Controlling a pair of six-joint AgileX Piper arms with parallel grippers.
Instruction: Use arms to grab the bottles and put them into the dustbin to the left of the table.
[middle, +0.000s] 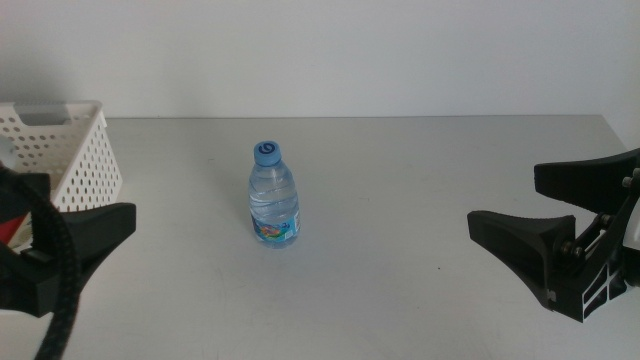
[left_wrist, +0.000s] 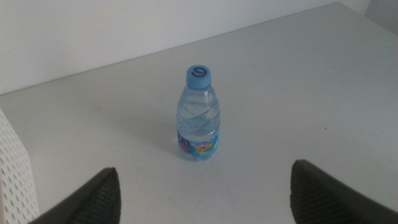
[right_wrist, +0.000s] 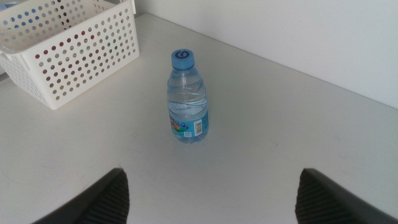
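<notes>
A small clear water bottle (middle: 273, 195) with a blue cap and a colourful label stands upright in the middle of the light-grey table (middle: 400, 290). The white perforated dustbin (middle: 62, 150) sits at the table's far left. My left gripper (left_wrist: 205, 183) is open at the near left, its jaws spread wide, with the bottle (left_wrist: 199, 115) a short way beyond them. From the right, my right gripper (middle: 503, 195) also stands open, apart from the bottle (right_wrist: 186, 99) and level with it. Neither gripper holds anything.
Red and blue patches show through the dustbin's holes (right_wrist: 59, 53); what they belong to is not clear. A thick black braided cable (middle: 60, 270) hangs along the left arm. A white wall runs behind the table's far edge.
</notes>
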